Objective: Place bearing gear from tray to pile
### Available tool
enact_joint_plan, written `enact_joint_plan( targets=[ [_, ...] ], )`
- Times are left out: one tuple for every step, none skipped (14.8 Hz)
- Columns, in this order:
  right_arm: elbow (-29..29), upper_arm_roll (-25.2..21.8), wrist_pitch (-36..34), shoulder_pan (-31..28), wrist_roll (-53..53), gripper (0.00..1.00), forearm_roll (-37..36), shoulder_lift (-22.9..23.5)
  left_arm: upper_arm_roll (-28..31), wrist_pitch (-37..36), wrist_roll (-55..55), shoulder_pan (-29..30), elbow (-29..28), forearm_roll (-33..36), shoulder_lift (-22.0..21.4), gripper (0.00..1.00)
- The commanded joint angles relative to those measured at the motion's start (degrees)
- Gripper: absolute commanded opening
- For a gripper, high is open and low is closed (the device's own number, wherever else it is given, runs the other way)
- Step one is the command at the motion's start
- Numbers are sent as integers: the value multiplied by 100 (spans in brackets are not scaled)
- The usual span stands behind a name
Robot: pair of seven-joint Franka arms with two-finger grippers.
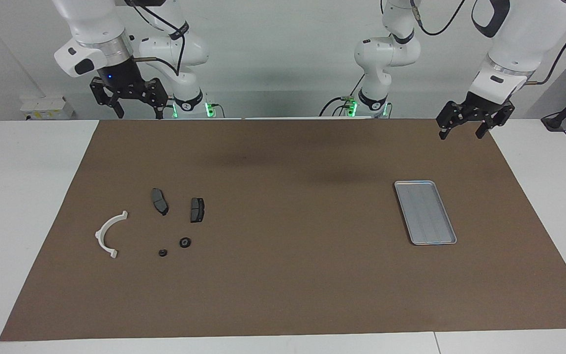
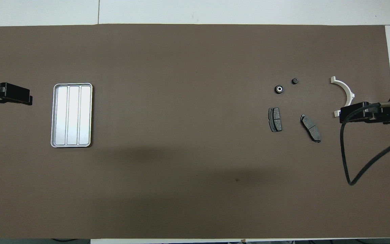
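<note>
The silver ribbed tray [image 1: 425, 212] lies toward the left arm's end of the brown mat with nothing in it; it also shows in the overhead view [image 2: 72, 115]. Toward the right arm's end lie a white semicircular bracket [image 1: 108, 233], two dark brake pads [image 1: 159, 201] [image 1: 197, 209], and two small dark round parts, a larger one with a pale centre [image 1: 185, 242] and a smaller one [image 1: 163, 253]. My left gripper [image 1: 461, 132] hangs open and empty, up in the air over the mat's end beside the tray. My right gripper [image 1: 138, 112] hangs open and empty over the mat's edge near its base.
The brown mat [image 1: 283, 275] covers most of the white table. In the overhead view the right gripper [image 2: 354, 113] covers one end of the bracket [image 2: 345, 89], and its black cable [image 2: 345, 159] loops over the mat.
</note>
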Motion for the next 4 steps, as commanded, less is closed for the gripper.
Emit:
enact_joint_plan(
  targets=[
    [-8, 14, 49, 8, 13, 100, -96, -45, 67, 80, 72, -64, -51, -72, -30, 100],
    [-8, 14, 32, 0, 4, 100, -88, -45, 67, 80, 72, -64, -51, -72, -21, 100],
    [-8, 14, 32, -1, 4, 100, -87, -45, 67, 80, 72, -64, -51, -72, -30, 100],
    [1, 5, 6, -35, 4, 100, -87, -54, 67, 80, 72, -64, -51, -72, -30, 100]
  ],
)
